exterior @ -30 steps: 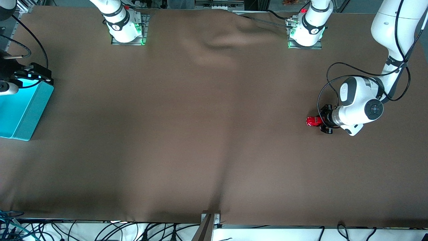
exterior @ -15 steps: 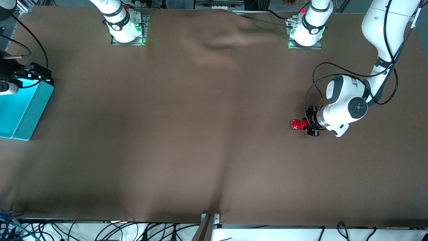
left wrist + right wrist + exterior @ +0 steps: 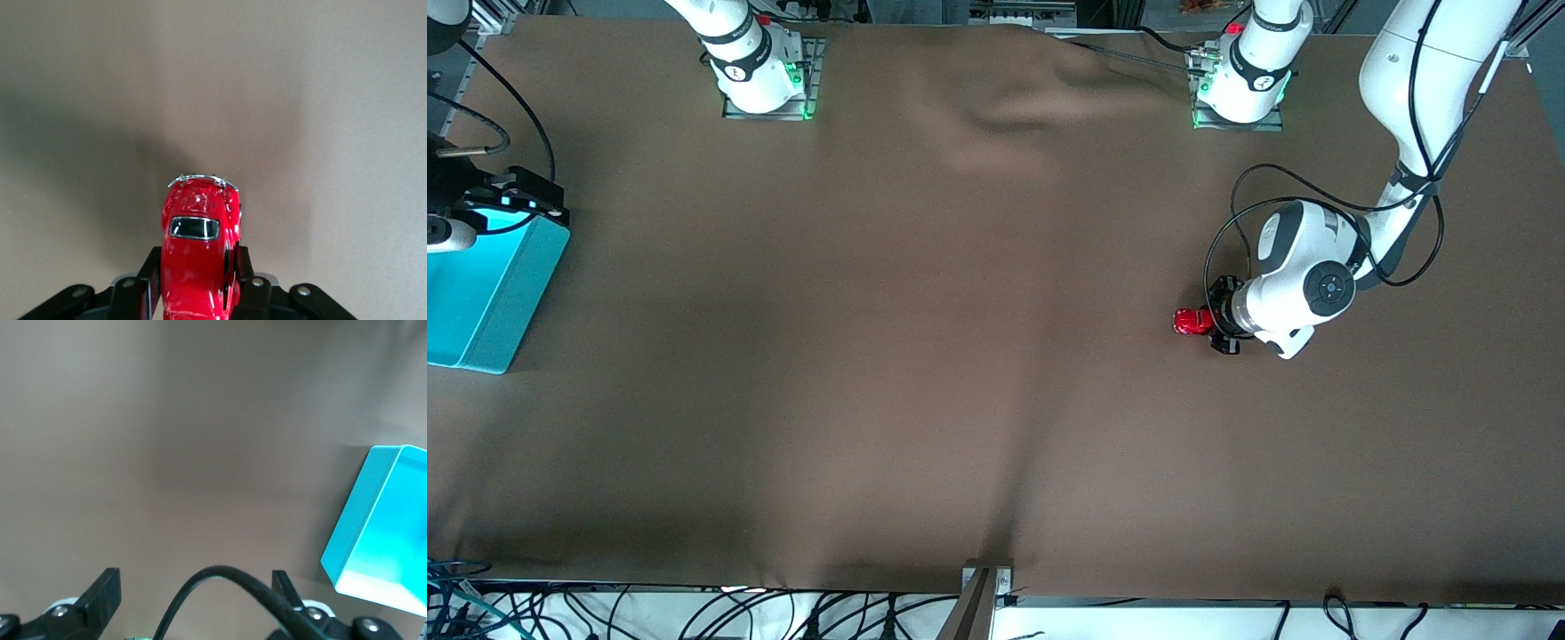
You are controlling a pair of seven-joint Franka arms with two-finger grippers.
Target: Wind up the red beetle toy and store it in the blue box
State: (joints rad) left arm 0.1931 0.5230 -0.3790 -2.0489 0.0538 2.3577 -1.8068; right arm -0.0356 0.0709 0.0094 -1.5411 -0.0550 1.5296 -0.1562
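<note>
The red beetle toy (image 3: 1190, 322) is a small glossy car held low over the brown cloth, toward the left arm's end of the table. My left gripper (image 3: 1208, 324) is shut on it. In the left wrist view both black fingers (image 3: 151, 277) press the sides of the red beetle toy (image 3: 197, 240), whose windowed end points away from the wrist. I cannot tell whether its wheels touch the cloth. The blue box (image 3: 505, 302) stands at the right arm's end of the table. My right gripper (image 3: 516, 194) waits open over its farther end. The right wrist view shows the blue box (image 3: 373, 520) beside the empty right gripper (image 3: 193, 587).
A brown cloth (image 3: 925, 356) covers the table, with a raised fold (image 3: 1014, 111) between the two arm bases. A black cable (image 3: 227, 583) loops across the right gripper's fingers. Cables and a metal bracket (image 3: 985, 587) line the table edge nearest the camera.
My left gripper has carried the red beetle toy steadily toward the right arm's end of the table, staying low at the cloth. The right arm and the blue box have not moved.
</note>
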